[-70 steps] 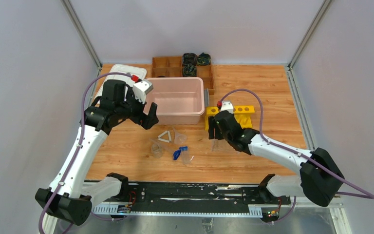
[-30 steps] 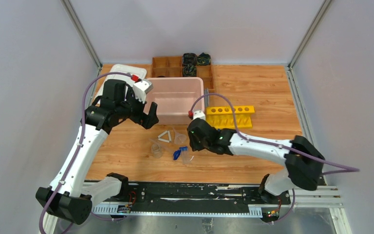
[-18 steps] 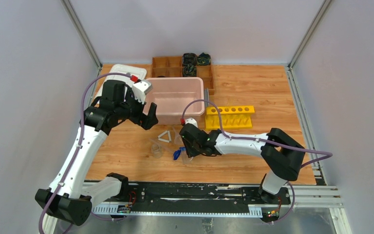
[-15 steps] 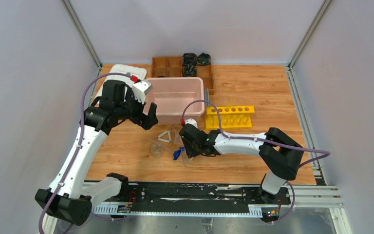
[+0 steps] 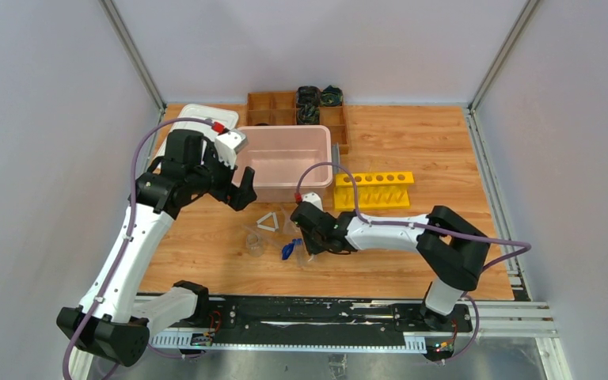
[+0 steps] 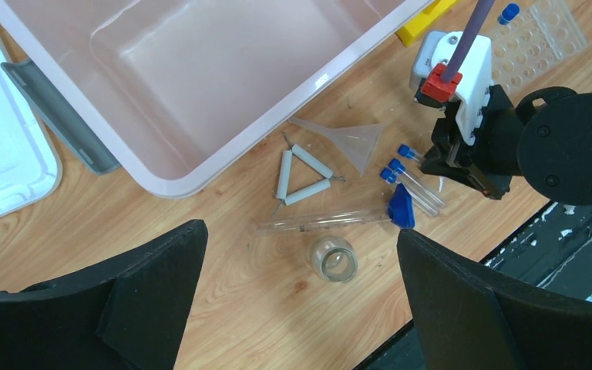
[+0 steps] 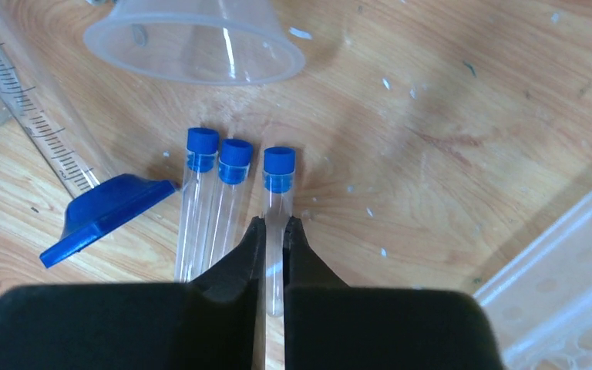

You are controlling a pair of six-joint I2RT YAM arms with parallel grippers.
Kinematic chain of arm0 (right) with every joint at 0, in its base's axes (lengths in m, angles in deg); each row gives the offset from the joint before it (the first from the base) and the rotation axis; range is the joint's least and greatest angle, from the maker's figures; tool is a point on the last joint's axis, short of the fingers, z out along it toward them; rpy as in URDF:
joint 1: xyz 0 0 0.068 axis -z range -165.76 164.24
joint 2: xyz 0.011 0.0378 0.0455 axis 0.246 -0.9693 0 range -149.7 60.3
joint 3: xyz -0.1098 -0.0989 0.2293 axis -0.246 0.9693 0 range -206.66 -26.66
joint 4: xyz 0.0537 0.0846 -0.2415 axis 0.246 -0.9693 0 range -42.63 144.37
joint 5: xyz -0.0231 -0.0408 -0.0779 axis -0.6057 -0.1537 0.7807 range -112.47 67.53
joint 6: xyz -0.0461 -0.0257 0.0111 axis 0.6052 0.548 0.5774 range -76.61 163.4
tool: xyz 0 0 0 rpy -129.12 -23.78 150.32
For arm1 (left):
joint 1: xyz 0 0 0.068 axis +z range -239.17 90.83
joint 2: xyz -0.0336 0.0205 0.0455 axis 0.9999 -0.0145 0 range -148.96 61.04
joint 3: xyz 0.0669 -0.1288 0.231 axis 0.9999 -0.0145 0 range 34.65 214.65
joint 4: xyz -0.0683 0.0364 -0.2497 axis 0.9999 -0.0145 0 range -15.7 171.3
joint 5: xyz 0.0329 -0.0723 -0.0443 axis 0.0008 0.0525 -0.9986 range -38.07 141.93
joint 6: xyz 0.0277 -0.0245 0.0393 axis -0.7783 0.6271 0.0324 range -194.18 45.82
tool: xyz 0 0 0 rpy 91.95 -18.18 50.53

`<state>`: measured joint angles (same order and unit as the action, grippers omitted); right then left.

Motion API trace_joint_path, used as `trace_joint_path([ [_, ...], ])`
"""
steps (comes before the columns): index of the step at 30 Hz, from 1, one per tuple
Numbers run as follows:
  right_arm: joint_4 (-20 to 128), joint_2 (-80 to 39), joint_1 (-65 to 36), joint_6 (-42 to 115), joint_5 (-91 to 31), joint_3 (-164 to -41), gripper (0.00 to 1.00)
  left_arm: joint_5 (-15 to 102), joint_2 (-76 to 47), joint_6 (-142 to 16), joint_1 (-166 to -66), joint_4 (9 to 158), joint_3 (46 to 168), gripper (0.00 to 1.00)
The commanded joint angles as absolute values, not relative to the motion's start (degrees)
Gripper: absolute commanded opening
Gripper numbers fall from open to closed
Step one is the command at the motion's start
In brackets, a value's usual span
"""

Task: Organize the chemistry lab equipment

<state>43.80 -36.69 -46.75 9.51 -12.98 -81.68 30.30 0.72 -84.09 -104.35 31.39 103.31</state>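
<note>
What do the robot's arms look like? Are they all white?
Not all white. The left arm and right arm are smooth white tubes with chunky black joints. A purple cable loops along each one and plugs into a little red connector on a white box near the wrist. The left gripper and right gripper each have two black fingers.

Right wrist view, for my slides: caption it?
Right gripper lined up with one blue-capped tube, two more tubes beside it on the wooden table.

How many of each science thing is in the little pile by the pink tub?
Blue-capped tubes: 3
Funnel: 1
White triangle: 1
Beaker: 1
Measuring cylinder with blue foot: 1
Total: 7
</note>
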Motion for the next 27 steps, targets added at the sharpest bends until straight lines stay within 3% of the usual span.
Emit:
trace_joint_path([
  [1, 39.42, -31.45, -45.48, 9.45, -9.10, -82.25, 0.00, 28.88, 1.96, -84.90, -104.04, 31.18, 105.94, 1.00],
  [13, 44.94, -13.27, -45.18, 9.30, -8.62, -86.67, 0.00, 20.42, 3.19, -81.21, -104.03, 31.65, 107.15, 1.00],
  [19, 59.99, -13.63, -47.54, 7.12, -5.35, -88.53, 0.00, 14.22, 5.31, -76.99, -104.02, 35.20, 104.23, 0.97],
  [27, 67.48, -19.85, -51.29, 5.87, -2.71, -96.61, 0.00, 7.06, 5.40, -70.82, -104.03, 38.32, 101.05, 0.83],
])
